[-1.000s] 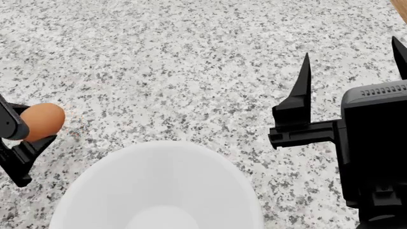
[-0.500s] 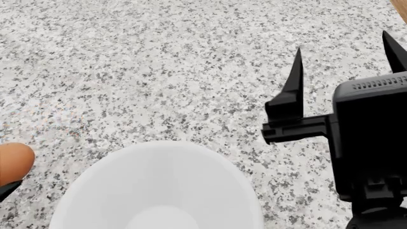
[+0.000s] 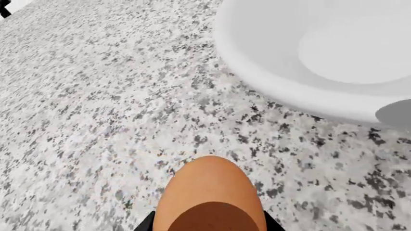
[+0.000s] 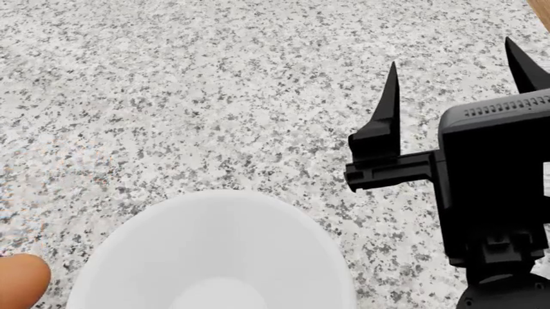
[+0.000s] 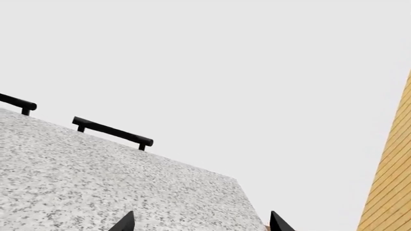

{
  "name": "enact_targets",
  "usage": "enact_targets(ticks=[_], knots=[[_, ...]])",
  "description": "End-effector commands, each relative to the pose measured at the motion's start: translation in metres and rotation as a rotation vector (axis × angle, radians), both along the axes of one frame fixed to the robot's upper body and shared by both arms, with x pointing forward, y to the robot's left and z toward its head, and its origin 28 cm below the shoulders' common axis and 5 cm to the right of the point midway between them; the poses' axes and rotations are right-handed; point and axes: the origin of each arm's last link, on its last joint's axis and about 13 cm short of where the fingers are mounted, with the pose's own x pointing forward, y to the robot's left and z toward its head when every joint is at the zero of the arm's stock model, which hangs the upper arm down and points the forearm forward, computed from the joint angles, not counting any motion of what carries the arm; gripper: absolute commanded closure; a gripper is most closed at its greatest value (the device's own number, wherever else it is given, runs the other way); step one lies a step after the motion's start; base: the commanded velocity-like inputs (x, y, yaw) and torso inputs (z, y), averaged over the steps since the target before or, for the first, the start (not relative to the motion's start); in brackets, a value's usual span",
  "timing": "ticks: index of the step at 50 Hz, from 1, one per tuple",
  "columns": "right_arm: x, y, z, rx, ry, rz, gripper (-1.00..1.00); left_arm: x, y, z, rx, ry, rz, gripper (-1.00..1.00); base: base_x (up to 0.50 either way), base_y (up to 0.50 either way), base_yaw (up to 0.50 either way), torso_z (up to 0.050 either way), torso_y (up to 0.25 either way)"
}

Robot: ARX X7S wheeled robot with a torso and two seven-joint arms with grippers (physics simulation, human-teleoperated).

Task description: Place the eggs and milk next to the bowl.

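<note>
The left end effector (image 3: 211, 226) held one egg (image 3: 211, 195) between its black jaws, of which only slivers showed on either side of the shell in the left wrist view. The egg hung over bare speckled counter (image 3: 96, 120) with the white bowl (image 3: 321, 57) near but clearly apart from it. In the head view the same egg (image 4: 22, 278) appeared at the lower left corner, just beside the bowl's (image 4: 215, 251) left flank, though the left arm itself lay outside that picture. How high the egg sat above the stone could not be read from either view. The step in hand looked like setting this egg down next to the bowl, and doing it well probably meant coming down slowly and straight until the shell rested on the counter, then parting the jaws only a little. An oval egg on a flat, smooth surface would likely roll, so a gentle release with no sideways drag seemed wise, and a spot close to the bowl's wall but not touching it. The right end effector (image 4: 451, 80) hovered well above the counter on the bowl's right with its two pointed fingers (image 4: 388, 103) spread wide and nothing between them; in its own wrist view only the fingertips (image 5: 125, 222) showed. Neither the milk nor a second egg was visible in any view.
</note>
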Motion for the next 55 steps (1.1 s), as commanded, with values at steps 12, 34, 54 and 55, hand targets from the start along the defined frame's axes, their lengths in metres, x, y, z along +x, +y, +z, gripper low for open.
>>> enact_targets(ticks=[12,34,54,55], knots=[[-0.001,0.000,0.000,0.009,-0.015,-0.003,-1.00,-0.019,-0.009,-0.008,-0.025,0.057,-0.106,1.00,0.00,0.00,0.00,0.000,0.000],[-0.001,-0.001,0.000,0.010,-0.013,-0.005,-1.00,-0.020,-0.014,-0.013,-0.016,0.081,-0.149,1.00,0.00,0.00,0.00,0.000,0.000],[-0.001,-0.002,-0.002,0.011,-0.012,-0.007,-1.00,-0.024,-0.018,-0.018,-0.012,0.109,-0.189,1.00,0.00,0.00,0.00,0.000,0.000],[-0.001,-0.002,-0.002,0.012,-0.012,-0.008,-1.00,-0.024,-0.018,-0.018,-0.013,0.110,-0.188,1.00,0.00,0.00,0.00,0.000,0.000]])
